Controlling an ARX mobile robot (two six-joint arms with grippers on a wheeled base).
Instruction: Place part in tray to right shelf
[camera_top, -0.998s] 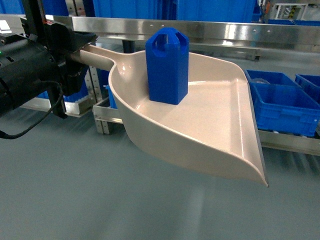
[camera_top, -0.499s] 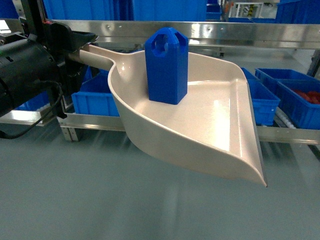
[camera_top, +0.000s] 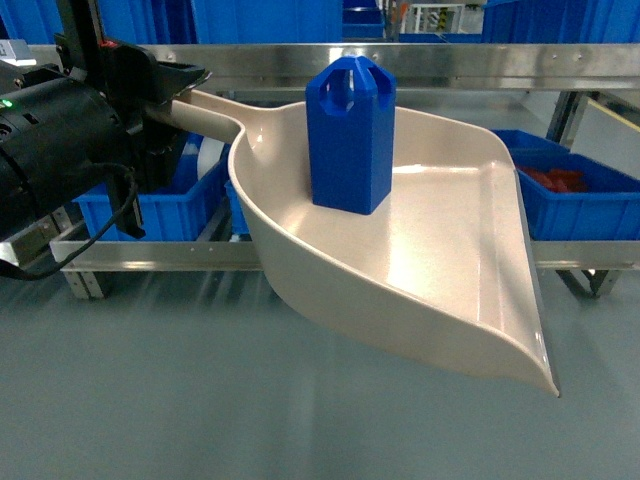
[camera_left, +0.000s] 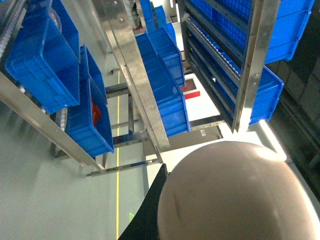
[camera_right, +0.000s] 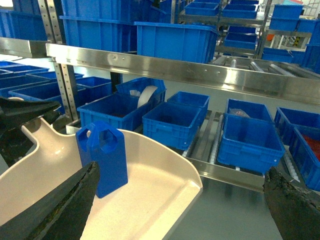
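Left gripper (camera_top: 165, 90) was clamped on the tray's handle at the far left of the head view; its dark fingers (camera_top: 180, 76) closed over the cream stem, so the whole tray (camera_top: 450, 290) hung out to the right of that grip, carried above the grey floor. Judged stiff moulded plastic, light, but a long lever from the fingers: any wrist roll would tip the pan.

The part (camera_top: 350, 135) stood upright on the pan floor, a little way right of the fingers and toward the rear wall, loose and unrestrained. Judged rigid, light and top-heavy on a smooth glossy surface, so likely to slide or topple toward the open front lip. Best hold judged to be the flat side faces below the looped top, or the loop itself.

Right gripper (camera_right: 180, 200) was wide open and empty, its fingers (camera_right: 55, 210) framing the tray from the front.

The right shelf (camera_right: 200, 75) stood beyond, its steel rail above blue crates (camera_right: 252, 140)
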